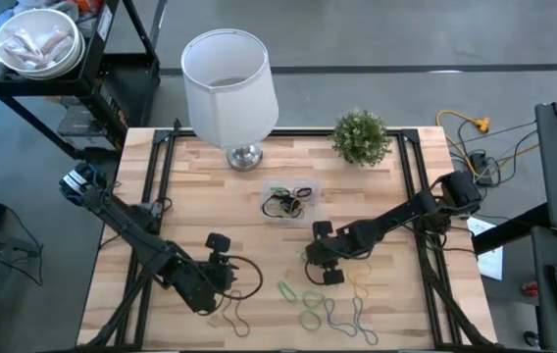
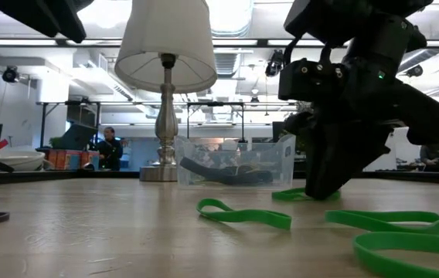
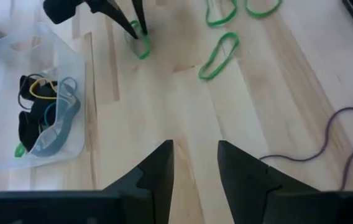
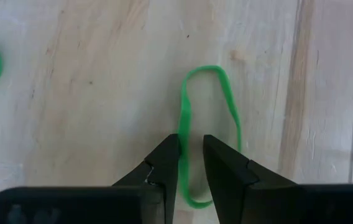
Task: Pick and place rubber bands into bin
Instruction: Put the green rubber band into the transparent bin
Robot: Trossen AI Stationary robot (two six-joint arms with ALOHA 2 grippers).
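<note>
The clear bin [image 1: 303,188] stands mid-table with several rubber bands inside; it also shows in the left wrist view [image 3: 71,62]. More bands lie loose toward the near edge, green ones [image 1: 310,317] among them. My right gripper [image 4: 192,158] points down at the table and is narrowly open. One long side of a flat green band [image 4: 210,71] runs between its fingers. My left gripper [image 3: 195,168] hangs open above bare wood near the front left, with nothing between its fingers. My right gripper comes from above, pointing down, with its fingers across one long side [image 4: 186,124] of the green band. That strand runs through the gap between them. The band lies flat on the table. Whether the fingers touch it, I cannot tell.
A white lamp [image 1: 227,83] and a small plant [image 1: 361,135] stand along the far edge behind the bin. A long thin purple-grey band [image 3: 344,134] lies near the front edge by my left gripper. Bare wood lies between the two grippers.
</note>
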